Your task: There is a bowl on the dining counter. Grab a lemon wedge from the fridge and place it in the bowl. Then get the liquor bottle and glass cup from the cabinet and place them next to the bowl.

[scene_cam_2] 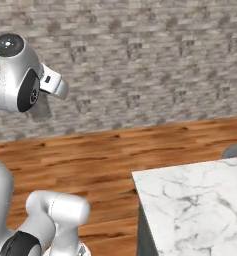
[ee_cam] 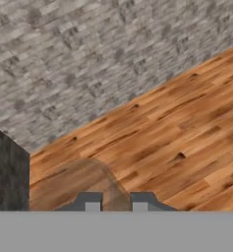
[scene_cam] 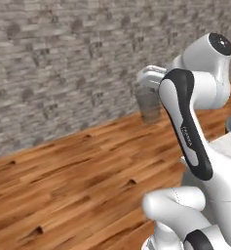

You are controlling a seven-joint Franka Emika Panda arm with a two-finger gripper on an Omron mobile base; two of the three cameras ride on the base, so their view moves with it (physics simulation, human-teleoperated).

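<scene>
Okay, your gripper (scene_cam: 148,100) pinches the glass cup (scene_cam: 149,105) at 1 o'clock; slick, fragile, so hold its wall mid-height.

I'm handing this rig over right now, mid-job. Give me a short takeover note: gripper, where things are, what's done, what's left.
Gripper: shut on the glass cup, carried high over the wood floor in front of the brick wall.
Dining counter: its marble corner lies ahead to the right, bare where it shows.
Done: the cup is out of the cabinet.
Left: set the cup down next to the bowl. I cannot tell the state of the lemon wedge and liquor bottle steps from here, so check them at the counter.
</scene>
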